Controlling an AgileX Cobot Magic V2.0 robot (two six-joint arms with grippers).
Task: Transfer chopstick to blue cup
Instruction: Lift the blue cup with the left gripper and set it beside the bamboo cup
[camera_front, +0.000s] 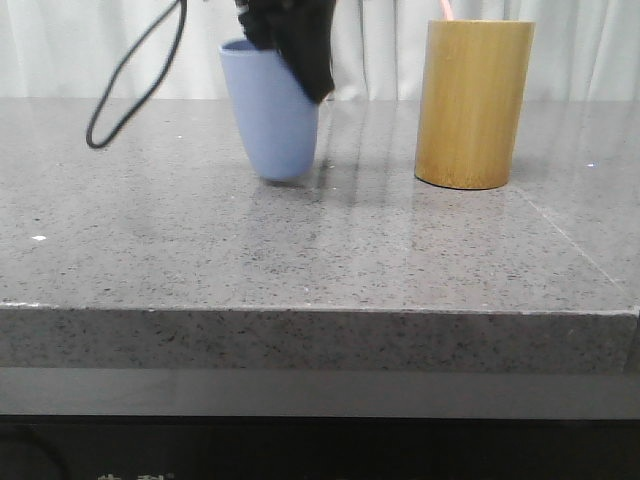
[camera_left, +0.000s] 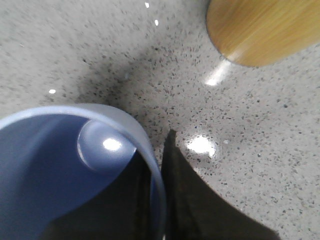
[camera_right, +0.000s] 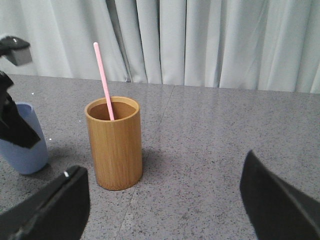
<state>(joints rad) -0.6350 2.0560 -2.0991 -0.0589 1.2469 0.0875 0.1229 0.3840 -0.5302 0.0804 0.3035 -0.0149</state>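
The blue cup (camera_front: 272, 115) stands left of centre on the table, slightly tilted. My left gripper (camera_front: 300, 55) is shut on its rim, one finger inside and one outside, as the left wrist view shows (camera_left: 157, 170); the cup (camera_left: 45, 170) looks empty inside. A pale pink chopstick (camera_right: 103, 82) stands in the tan bamboo holder (camera_right: 115, 145); only its tip (camera_front: 445, 8) shows in the front view above the holder (camera_front: 472, 105). My right gripper (camera_right: 165, 210) is open and empty, set back from the holder. The cup (camera_right: 22, 145) and left gripper (camera_right: 12, 120) also show there.
The grey speckled table (camera_front: 320, 250) has its front edge near the camera. A black cable (camera_front: 130, 90) loops down left of the cup. White curtains (camera_right: 200, 40) hang behind the table.
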